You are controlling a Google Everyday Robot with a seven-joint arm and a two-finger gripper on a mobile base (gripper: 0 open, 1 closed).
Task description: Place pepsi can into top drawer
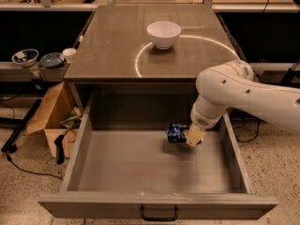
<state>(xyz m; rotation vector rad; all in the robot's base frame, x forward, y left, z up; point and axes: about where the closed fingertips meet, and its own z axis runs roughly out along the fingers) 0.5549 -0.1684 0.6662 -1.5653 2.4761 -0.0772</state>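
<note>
Gripper around pepsi can in top drawer

No words, numbers or signs could be read anywhere in the scene. The pepsi can lay sideways inside the top drawer, toward its right rear. The can showed a blue wrap with pale blurred marks, and its brand lettering was not legible. The gripper reached into the top drawer from the right side and clasped the can's right end. It bore no readable marking.
</note>
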